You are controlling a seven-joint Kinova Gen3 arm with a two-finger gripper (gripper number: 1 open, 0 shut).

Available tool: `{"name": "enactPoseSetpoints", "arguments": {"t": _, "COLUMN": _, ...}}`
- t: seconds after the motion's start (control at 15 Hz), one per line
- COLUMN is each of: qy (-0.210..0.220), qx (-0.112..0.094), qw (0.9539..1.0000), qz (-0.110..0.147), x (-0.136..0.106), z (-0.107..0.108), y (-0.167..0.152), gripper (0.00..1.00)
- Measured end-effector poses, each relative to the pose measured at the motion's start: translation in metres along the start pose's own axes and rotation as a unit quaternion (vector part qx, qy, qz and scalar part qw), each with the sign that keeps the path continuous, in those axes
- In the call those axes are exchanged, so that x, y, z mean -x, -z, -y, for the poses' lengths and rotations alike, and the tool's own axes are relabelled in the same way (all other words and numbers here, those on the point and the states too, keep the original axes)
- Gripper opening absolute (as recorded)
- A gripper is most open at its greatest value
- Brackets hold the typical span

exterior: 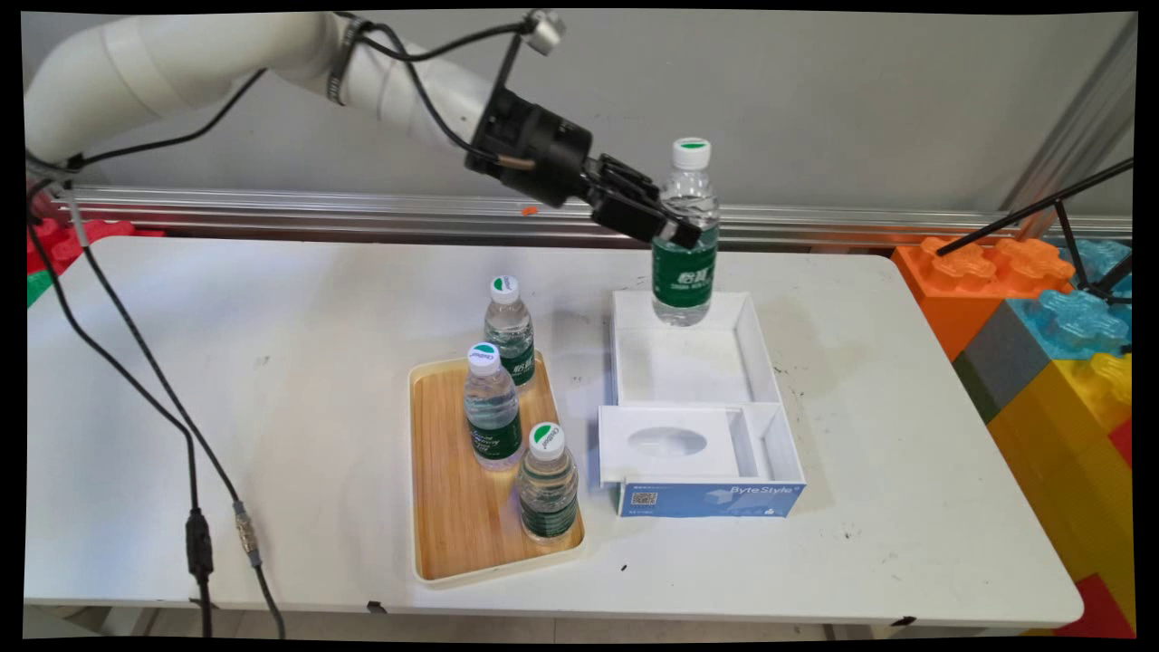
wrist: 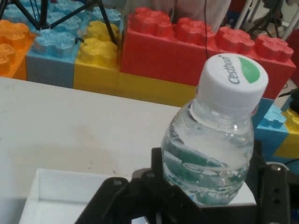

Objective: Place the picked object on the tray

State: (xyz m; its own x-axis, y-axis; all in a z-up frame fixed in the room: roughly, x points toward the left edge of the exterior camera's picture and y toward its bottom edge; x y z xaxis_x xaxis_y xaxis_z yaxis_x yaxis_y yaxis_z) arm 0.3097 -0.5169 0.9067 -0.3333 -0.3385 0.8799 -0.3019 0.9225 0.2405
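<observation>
A white robot arm reaches in from the upper left, and its black gripper has its fingers closed around the upper body of a clear water bottle with a green label and a white cap. The bottle is upright and held in the air, its base hanging over the far end of an open white cardboard box that sits on the white table. In the hand view the same bottle fills the lower right, clamped between the black fingers, its cap printed with a green patch; a corner of the white box shows below it.

The box has a large far compartment and, at its near end, a white insert with an oval cut-out, above a blue front panel.

Just to the left of the box lies a wooden tray with a cream rim. Three more water bottles stand upright there: one at the tray's far edge, one in the middle, and one at the near right corner, closest to the box.

Beyond the table's right end, to the right of the box, giant toy building blocks are stacked in orange, blue, yellow and red.
</observation>
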Motion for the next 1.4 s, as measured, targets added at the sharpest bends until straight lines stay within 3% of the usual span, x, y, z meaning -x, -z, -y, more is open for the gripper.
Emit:
{"name": "enactPoseSetpoints", "arguments": {"t": 0.6, "qy": 0.001, "qx": 0.014, "qw": 0.9999, "qz": -0.003, "x": 0.005, "z": -0.022, "y": 0.052, "gripper": 0.00}}
{"name": "enactPoseSetpoints", "arguments": {"t": 1.4, "qy": 0.017, "qx": 0.032, "qw": 0.9993, "qz": 0.005, "x": 0.036, "z": -0.045, "y": 0.109, "gripper": 0.00}}
